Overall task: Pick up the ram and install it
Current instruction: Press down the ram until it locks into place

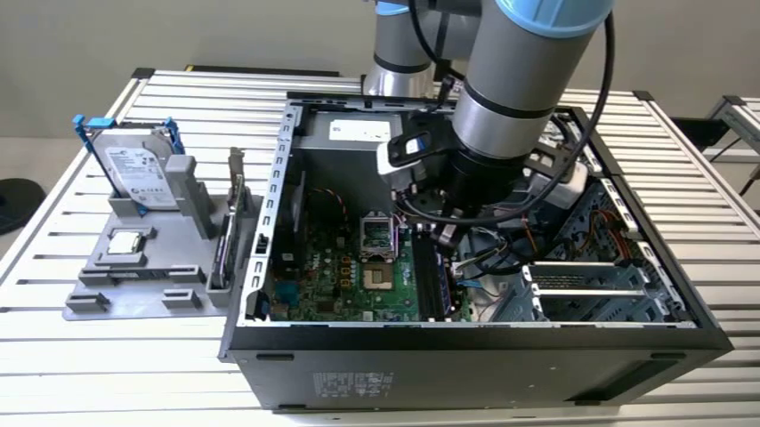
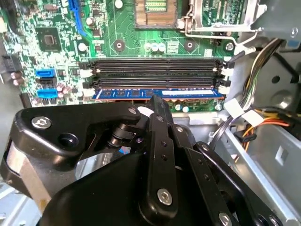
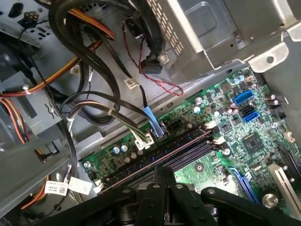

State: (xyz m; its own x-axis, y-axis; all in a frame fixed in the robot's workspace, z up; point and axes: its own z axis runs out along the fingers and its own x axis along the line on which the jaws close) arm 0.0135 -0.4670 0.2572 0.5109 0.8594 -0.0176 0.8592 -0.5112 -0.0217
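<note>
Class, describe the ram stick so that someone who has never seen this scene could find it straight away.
Start at the open black computer case on the slatted table, then the green motherboard inside it. Beside the processor socket runs a bank of long parallel memory slots. The ram is the thin blue strip standing in the slot nearest the claw; the neighbouring slots are black and bare.

Ram blue; motherboard green; claw black; hard drive silver, white label.
</note>
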